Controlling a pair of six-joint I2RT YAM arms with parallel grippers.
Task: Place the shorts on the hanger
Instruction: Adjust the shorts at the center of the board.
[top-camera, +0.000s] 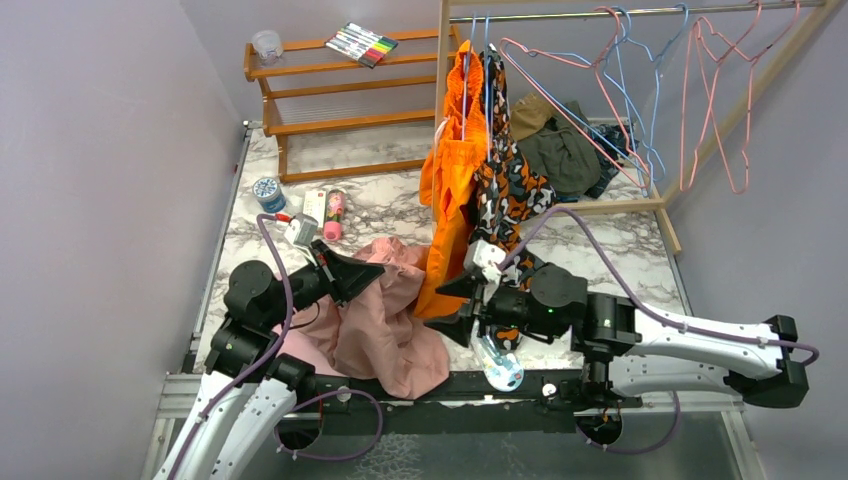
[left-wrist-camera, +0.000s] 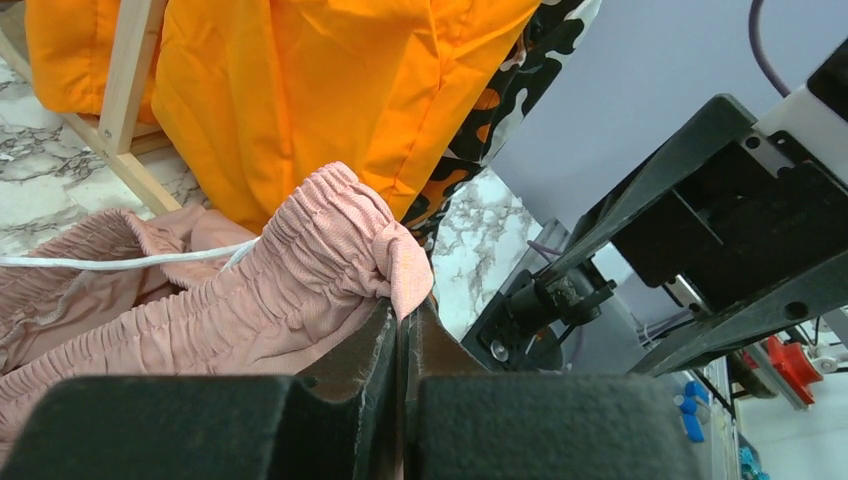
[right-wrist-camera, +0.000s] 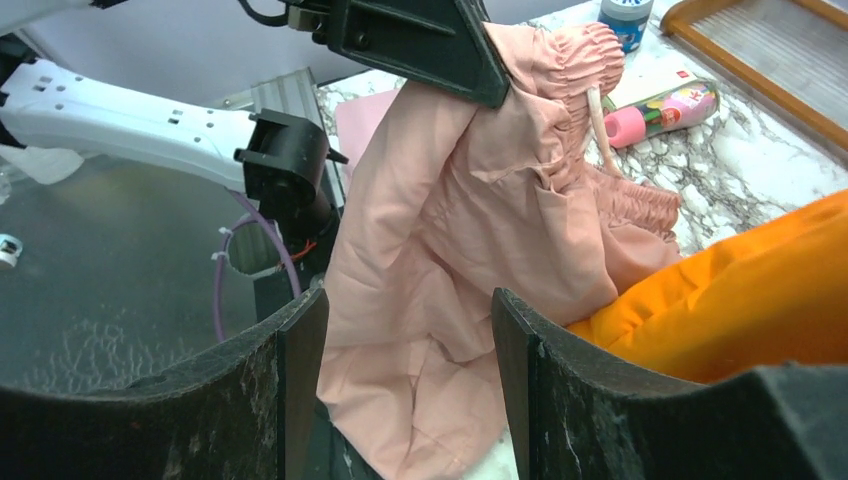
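Dusty-pink fabric shorts with a gathered elastic waistband (top-camera: 385, 320) are hanging from the left gripper (top-camera: 375, 268). Its fingers are pressing almost together on a fold of the waistband, so that arm is gripping the cloth. Above the pinch the elastic is bunching into a hump. From there the waistband is running away to one side of the fingers, with the white drawstring (left-wrist-camera: 120, 262) trailing along it.

The right gripper (top-camera: 450, 308) is standing just beside the shorts with its fingers partly open. It is facing the hanging cloth, which is filling the gap ahead of the fingertips without touching them.

Judging by this, the lifting and spreading step is under way and the hanging itself is not yet begun. The thin pink wire hangers (top-camera: 688, 110) are hanging on the rail, well apart from both sets of fingers, and which one is meant I cannot tell.

The shorts' long axis is running from the pinched waistband down to the leg hems, which are pointing toward the near edge of the marble table (top-camera: 600, 250), where the lower cloth is pooling. A plain orange garment (top-camera: 450, 190) is hanging just beyond the fingers, brushing the pink fabric.

The next move is probably calling for the right fingers to be closing on a second spot of the waistband, so the opening is stretching flat enough for a hanger.
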